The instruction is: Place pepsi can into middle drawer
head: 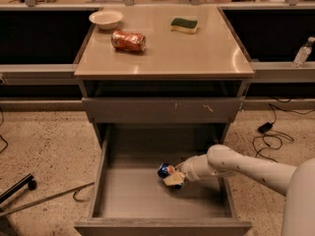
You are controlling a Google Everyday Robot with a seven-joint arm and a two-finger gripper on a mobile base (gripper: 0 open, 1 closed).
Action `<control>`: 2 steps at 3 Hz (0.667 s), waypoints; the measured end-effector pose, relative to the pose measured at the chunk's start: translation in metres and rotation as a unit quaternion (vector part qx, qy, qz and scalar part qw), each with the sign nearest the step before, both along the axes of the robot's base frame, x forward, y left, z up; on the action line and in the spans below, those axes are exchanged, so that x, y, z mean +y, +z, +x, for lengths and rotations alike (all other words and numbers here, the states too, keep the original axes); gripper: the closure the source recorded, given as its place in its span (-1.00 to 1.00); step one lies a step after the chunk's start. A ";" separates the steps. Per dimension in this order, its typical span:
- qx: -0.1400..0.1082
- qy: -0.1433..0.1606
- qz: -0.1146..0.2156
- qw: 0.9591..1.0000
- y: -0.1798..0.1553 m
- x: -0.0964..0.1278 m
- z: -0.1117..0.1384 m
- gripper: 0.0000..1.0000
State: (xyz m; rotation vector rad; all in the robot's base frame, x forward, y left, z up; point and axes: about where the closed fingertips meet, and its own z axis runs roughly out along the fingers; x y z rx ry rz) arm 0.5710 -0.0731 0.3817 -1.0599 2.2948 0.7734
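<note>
Camera view looks down on the wide grey metal middle drawer [138, 198], which stands pulled out nearest the lens, its flat floor bare apart from what the arm brings in. From the right, the white jointed robot arm [246, 167] reaches over the drawer's side wall, and the gripper [173, 178] sits inside the drawer toward its back right part, low over the floor. Its fingers [174, 180] are closed around the small blue pepsi can [164, 170], which lies tilted in the grasp with its round logo showing; whether the can's bottom touches the floor cannot be told. Judging from this, the carrying is done and the can is within the drawer's walls, so what is left is to let it go and draw the arm out. Above and behind, the grey closed drawer front with pale scratch marks [162, 110] hangs under the beige tabletop [206, 53]. On that tabletop lie an orange-red soda can on its side [128, 40], a green sponge [184, 24] and, farthest left, a white bowl [106, 18].
</note>
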 end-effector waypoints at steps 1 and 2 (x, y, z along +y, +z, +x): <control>0.005 -0.002 0.006 1.000 -0.017 -0.002 -0.006 1.00; 0.006 -0.001 0.007 1.000 -0.015 -0.002 -0.007 1.00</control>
